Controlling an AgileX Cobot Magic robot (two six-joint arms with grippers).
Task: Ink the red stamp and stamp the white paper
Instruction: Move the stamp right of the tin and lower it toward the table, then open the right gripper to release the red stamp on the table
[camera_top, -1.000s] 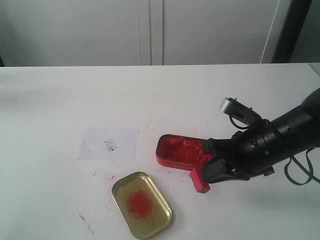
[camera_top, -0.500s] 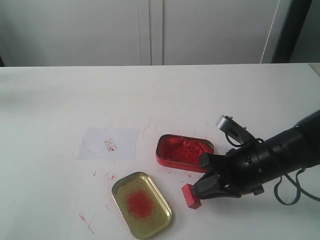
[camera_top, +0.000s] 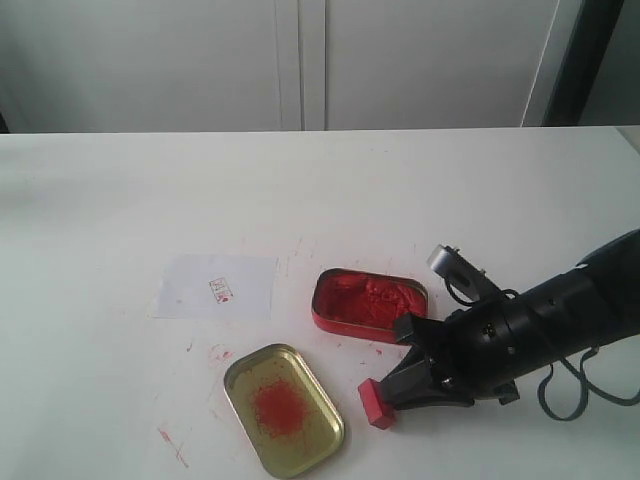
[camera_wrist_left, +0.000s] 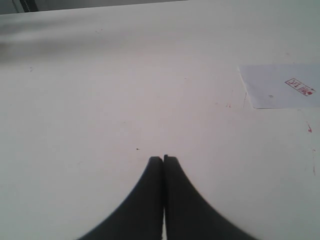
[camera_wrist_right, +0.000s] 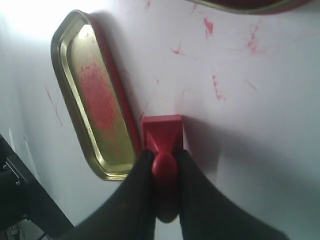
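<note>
The red stamp (camera_top: 377, 402) (camera_wrist_right: 162, 134) is held by its knobbed handle in my right gripper (camera_top: 400, 392) (camera_wrist_right: 164, 159), which is shut on it. It hangs low over the table between the gold tin lid (camera_top: 283, 410) and the red tin of paste (camera_top: 368, 304), its square base pointing towards the lid. The white paper (camera_top: 217, 286) (camera_wrist_left: 282, 85) lies flat to the left of the red tin with a small red stamped mark on it. My left gripper (camera_wrist_left: 163, 159) is shut with nothing in it, over bare tabletop; it is out of the exterior view.
The gold lid (camera_wrist_right: 93, 95) has a red stain in its middle. Red smears mark the white table (camera_top: 120, 200) around the tins. White cabinet doors (camera_top: 300, 60) stand behind the table's far edge.
My right gripper has carried the red stamp from beside the red tin towards the near left, closer to the gold lid. The paper, lid and tin have not moved.
</note>
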